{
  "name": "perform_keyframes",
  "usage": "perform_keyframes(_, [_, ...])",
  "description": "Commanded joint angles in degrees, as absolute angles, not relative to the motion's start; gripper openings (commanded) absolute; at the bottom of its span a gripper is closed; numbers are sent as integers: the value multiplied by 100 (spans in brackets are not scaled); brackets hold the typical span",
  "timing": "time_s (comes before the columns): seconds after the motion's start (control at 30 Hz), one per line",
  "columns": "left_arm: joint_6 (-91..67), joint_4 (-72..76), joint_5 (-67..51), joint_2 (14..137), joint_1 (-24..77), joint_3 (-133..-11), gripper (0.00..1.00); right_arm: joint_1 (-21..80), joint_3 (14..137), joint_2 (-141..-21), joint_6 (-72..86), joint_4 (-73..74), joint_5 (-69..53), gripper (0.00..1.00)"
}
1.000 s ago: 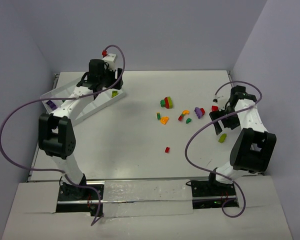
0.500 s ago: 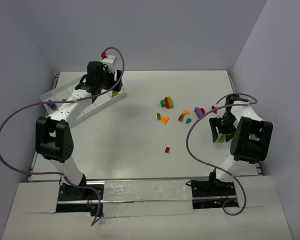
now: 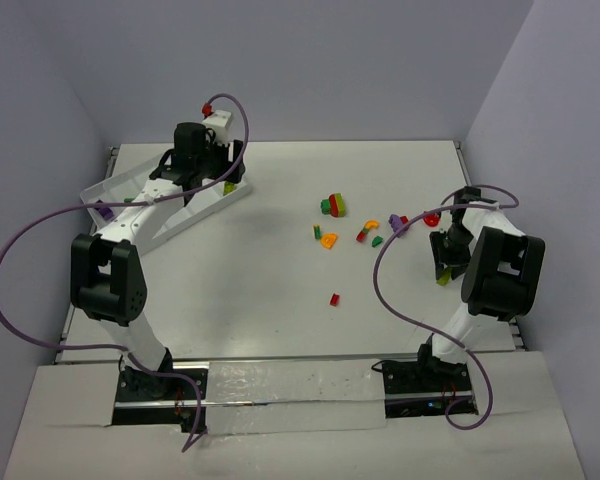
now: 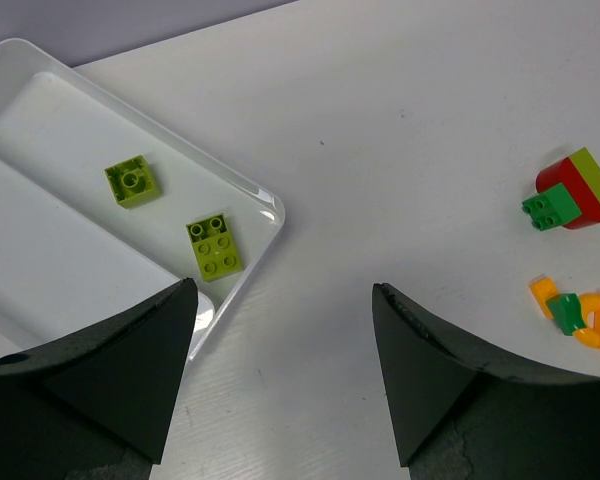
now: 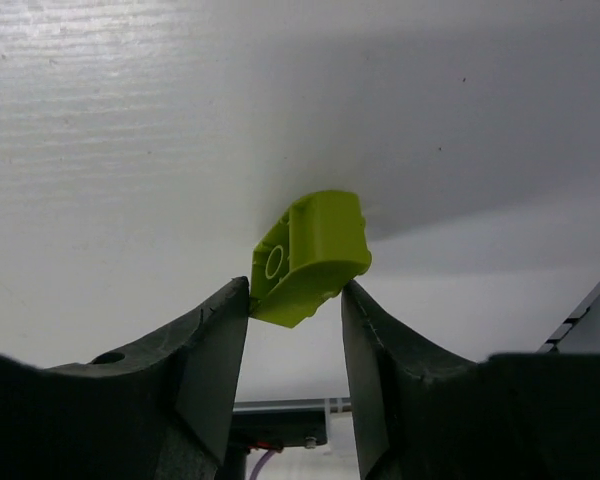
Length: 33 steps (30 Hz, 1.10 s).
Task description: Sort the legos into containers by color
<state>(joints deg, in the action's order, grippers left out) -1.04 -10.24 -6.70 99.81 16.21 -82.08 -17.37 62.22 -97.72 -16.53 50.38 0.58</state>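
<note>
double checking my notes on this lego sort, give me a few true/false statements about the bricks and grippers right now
1. The right gripper has a tilted lime brick between its fingertips. True.
2. The left gripper is holding a brick. False: its jaws stand wide apart with nothing between them.
3. Two flat lime bricks lie in the white tray. True.
4. The lone red brick sits in the tray. False: it lies on the table, well apart from the tray.
</note>
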Motion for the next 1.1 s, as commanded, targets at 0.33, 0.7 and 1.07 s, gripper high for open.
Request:
perform_keyframes(0.33, [-589,-1642,-2207,9447,989,-8178,99,-1724,6382,-9696,-2118,4821,-758,15])
perform_keyframes(0.7, [-1660,-720,-4826,8217,334,-6492,99,72,7509,-9080,-2565,5129,-3416,11])
perform_keyframes(1.07, [-4107,2173,-6375,7521,311,-4900,93,1919,8723,-9340,-1342,4115,-6197,11])
